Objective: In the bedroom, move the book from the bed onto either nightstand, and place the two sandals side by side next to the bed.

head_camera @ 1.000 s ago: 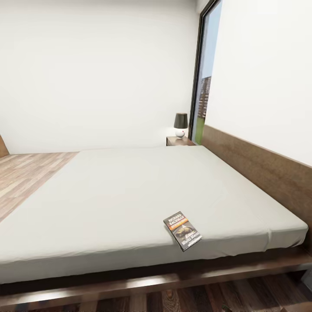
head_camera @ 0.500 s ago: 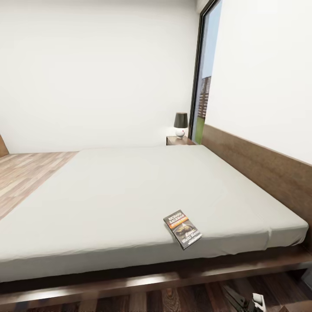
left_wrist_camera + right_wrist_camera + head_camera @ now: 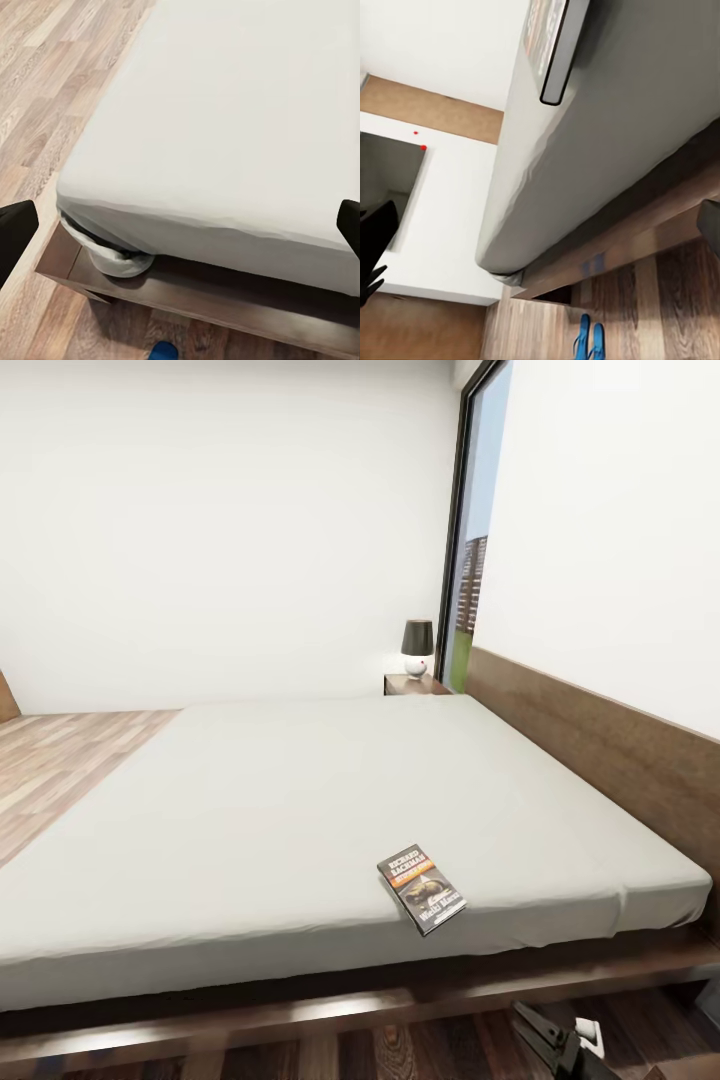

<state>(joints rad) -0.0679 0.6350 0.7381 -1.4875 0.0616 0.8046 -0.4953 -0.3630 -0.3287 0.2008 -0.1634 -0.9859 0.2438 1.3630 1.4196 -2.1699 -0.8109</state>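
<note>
Bedroom, bed (image 3: 300, 800) along the headboard (image 3: 600, 740), wood floor (image 3: 60, 760) beyond.
Far off, nightstand (image 3: 412, 684) with lamp (image 3: 417, 647) by the window (image 3: 470, 560). Lying flat on the mattress near its front edge, cover up: book (image 3: 421, 889). Seen past the bed corner on the floor, side by side: sandals (image 3: 588, 339). Low at the frame, right tool (image 3: 556, 1042), fingers (image 3: 376, 232) spread wide, holding nothing. Left tool (image 3: 180, 225) likewise wide apart, empty, over the bed's corner.
</note>
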